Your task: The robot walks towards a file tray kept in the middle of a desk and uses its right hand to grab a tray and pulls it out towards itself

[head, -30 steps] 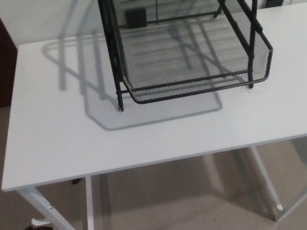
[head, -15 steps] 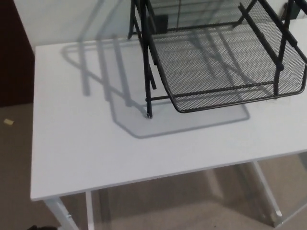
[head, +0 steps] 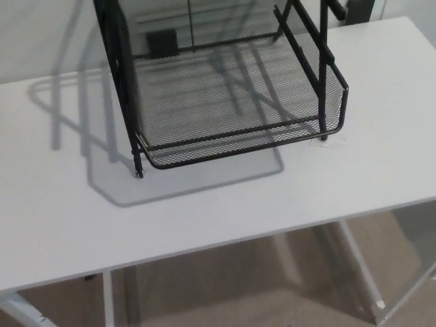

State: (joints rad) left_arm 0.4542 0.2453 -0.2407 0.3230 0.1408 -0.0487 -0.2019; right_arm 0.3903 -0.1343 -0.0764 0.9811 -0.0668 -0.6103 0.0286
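A black wire-mesh file tray (head: 231,102) stands on the white desk (head: 204,204) in the upper middle of the head view. Its lowest mesh tray juts toward me, with the front rim (head: 238,139) curving from left to right. Black upright frame posts (head: 122,75) rise at the left and right and run out of the top of the picture. The upper tiers are cut off by the frame. Neither of my hands shows in this view.
The desk's front edge (head: 225,238) runs across the lower part of the picture, with white legs (head: 361,272) and beige carpet (head: 225,293) below. A pale wall lies behind the desk. The rack casts a grey shadow (head: 88,150) to its left.
The whole picture has shifted as the camera swung: the rack and desk now sit further left in frame than half a second ago. Nothing on the desk itself has moved.
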